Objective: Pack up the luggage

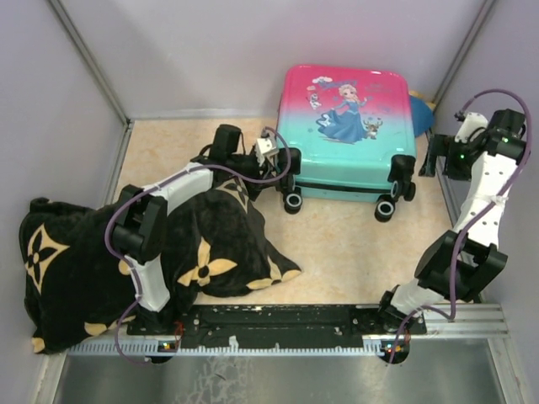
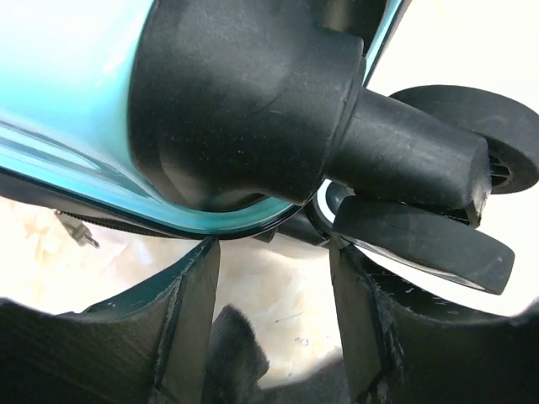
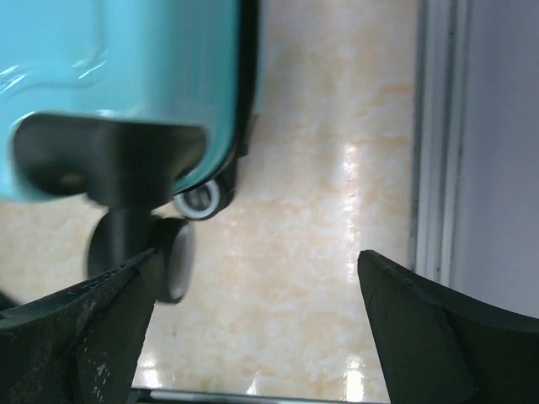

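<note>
The luggage (image 1: pixel 349 135), a small suitcase with a pink-to-teal shell and a princess print, lies shut on the floor at the back, its black wheels (image 1: pixel 293 201) facing the arms. My left gripper (image 1: pixel 285 171) is open at the suitcase's left wheel corner. In the left wrist view the gripper (image 2: pixel 274 286) holds nothing, with the teal shell (image 2: pixel 59 101) and a wheel (image 2: pixel 438 244) just above it. My right gripper (image 1: pixel 434 156) is open and empty beside the suitcase's right side. In the right wrist view it (image 3: pixel 258 263) is spread wide over bare floor, next to a wheel (image 3: pixel 174 257).
A big black blanket with tan flowers (image 1: pixel 76 269) lies heaped at the left, under my left arm; a tip of it shows in the left wrist view (image 2: pixel 232 349). A blue object (image 1: pixel 421 114) sticks out behind the suitcase. Grey walls close in the sides and back.
</note>
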Action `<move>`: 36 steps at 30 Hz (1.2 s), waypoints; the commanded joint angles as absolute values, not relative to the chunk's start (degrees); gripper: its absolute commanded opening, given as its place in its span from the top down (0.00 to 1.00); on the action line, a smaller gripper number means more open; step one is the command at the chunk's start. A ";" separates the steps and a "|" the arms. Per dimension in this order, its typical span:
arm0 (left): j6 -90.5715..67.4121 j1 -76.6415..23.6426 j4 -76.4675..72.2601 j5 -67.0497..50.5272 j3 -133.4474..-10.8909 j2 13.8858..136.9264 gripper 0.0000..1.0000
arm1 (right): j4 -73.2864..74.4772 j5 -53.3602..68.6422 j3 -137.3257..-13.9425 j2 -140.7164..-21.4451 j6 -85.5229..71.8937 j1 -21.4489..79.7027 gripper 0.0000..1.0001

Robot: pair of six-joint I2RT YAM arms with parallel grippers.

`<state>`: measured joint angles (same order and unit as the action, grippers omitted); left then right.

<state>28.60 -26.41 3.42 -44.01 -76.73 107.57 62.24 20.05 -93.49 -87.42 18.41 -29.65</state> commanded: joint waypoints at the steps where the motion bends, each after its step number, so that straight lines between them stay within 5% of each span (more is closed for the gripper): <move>1: 25.21 -36.49 -3.84 -48.35 -79.46 110.26 0.41 | 69.12 25.49 -93.26 -81.83 20.71 -27.67 0.01; 5: 20.38 -37.20 -5.85 -47.79 -81.05 111.71 0.40 | 69.20 24.42 -90.43 -80.31 22.36 -26.08 0.01; 11: 22.30 -34.70 -6.44 -48.90 -74.31 105.43 0.26 | 63.69 12.42 -87.62 -80.49 26.15 -22.33 0.01; 19: 19.90 -30.05 -11.42 -47.00 -65.75 100.40 0.18 | 67.31 11.28 -95.14 -86.36 39.92 -22.70 0.01; 31: 17.39 -25.44 -22.43 -48.34 -66.75 107.42 0.16 | 59.71 9.95 -93.51 -96.58 33.66 -22.28 0.01; 36: 17.43 -25.44 -22.90 -47.35 -71.91 112.49 0.19 | 57.57 8.69 -93.51 -98.79 32.32 -20.74 0.15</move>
<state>17.39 -25.30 -19.73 -47.11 -67.96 109.23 63.26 10.55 -92.55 -97.82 34.61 -22.24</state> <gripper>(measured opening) 0.820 0.912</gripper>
